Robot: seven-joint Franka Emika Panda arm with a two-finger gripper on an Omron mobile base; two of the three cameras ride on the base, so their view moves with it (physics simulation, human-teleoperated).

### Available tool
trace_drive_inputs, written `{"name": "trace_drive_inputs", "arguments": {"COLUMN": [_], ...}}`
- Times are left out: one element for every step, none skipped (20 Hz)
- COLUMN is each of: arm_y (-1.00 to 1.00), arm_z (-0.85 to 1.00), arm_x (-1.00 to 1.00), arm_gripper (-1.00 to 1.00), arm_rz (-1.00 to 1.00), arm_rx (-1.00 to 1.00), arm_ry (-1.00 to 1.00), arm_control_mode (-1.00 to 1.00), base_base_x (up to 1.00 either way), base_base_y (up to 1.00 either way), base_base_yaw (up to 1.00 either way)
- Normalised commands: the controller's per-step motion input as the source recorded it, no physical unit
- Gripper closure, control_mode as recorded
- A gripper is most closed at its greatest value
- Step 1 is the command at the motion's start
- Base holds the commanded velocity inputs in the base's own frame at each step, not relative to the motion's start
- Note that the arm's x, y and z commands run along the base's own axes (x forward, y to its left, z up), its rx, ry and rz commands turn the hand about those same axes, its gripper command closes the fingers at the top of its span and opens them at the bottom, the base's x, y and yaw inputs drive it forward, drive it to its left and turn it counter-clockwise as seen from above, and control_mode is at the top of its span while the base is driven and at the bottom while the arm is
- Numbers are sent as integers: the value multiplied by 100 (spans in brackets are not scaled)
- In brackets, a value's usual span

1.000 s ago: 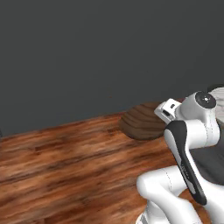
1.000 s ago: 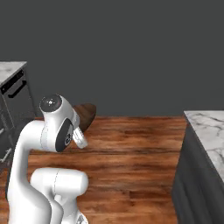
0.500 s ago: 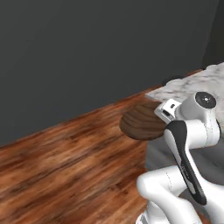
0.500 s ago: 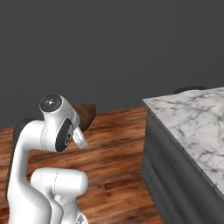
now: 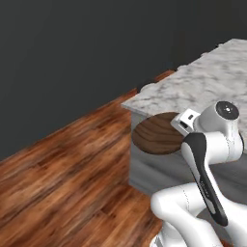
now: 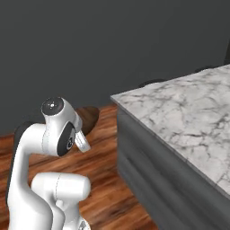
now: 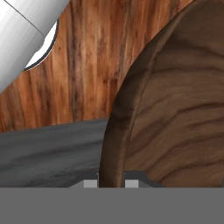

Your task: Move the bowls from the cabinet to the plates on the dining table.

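Brown wooden bowl (image 5: 157,133) hangs by its rim in the gripper (image 7: 111,183), jaws pinched tight on it, beside the dining table's (image 6: 179,112) near corner.

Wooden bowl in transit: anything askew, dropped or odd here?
Nothing stands out. The gripper is shut on the rim of the dark wooden bowl, carried off the wood floor beside the dining table. No spill or damage shows.

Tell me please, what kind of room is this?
Probably a kitchen or dining room in a home. A large marble table on a grey wood base stands on a wooden plank floor, and the gripper holds a dark wooden bowl.
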Motion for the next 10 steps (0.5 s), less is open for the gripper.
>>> {"name": "trace_drive_inputs", "arguments": {"arm_y": [0, 0, 0, 0, 0, 0, 0, 0, 0, 0], "arm_z": [0, 0, 0, 0, 0, 0, 0, 0, 0, 0], "arm_x": [0, 0, 0, 0, 0, 0, 0, 0, 0, 0], "arm_gripper": [100, 100, 100, 100, 100, 100, 100, 100, 100, 100], "arm_rz": [0, 0, 0, 0, 0, 0, 0, 0, 0, 0], "arm_rx": [0, 0, 0, 0, 0, 0, 0, 0, 0, 0], "arm_ry": [0, 0, 0, 0, 0, 0, 0, 0, 0, 0], "arm_control_mode": [100, 100, 100, 100, 100, 100, 100, 100, 100, 100], "base_base_x": [-14, -17, -19, -19, -19, -16, -14, -11, -8, -5], "base_base_y": [-46, -46, -46, -47, -48, -49, -49, -50, -49, -50], "base_base_yaw": [-39, -37, -36, -34, -33, -32, -31, -28, -25, -23]}}
